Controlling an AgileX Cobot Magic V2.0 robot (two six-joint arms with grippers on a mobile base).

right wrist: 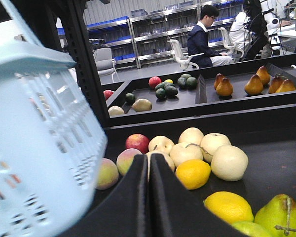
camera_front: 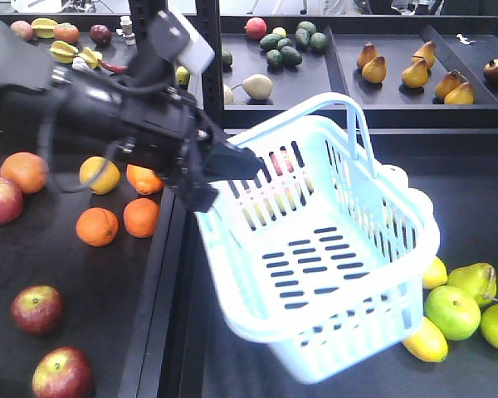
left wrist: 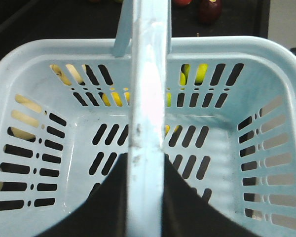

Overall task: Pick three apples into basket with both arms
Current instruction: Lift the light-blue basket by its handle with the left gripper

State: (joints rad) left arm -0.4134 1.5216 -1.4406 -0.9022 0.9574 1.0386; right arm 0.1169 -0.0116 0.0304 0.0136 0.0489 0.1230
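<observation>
Nearest the lens hangs the basket [camera_front: 394, 249], empty, apparently lifted above the counter [camera_front: 108, 323]. It is tilted because the left gripper [camera_front: 216, 170] carries it by one swing handle [left wrist: 147, 98] alone, with the jaws clamped either side of that handle. The tilt turns the open mouth upward and forward, probably to receive fruit. Dark red apples [camera_front: 37, 308] lie on the counter to the left, near oranges [camera_front: 97, 225] and apart from the basket; none is inside. The right gripper [right wrist: 149, 197] looks out low over lemons [right wrist: 192, 173] and pears [right wrist: 276, 212], its jaws pressed together on nothing, so it would have to open before any pick.
</observation>
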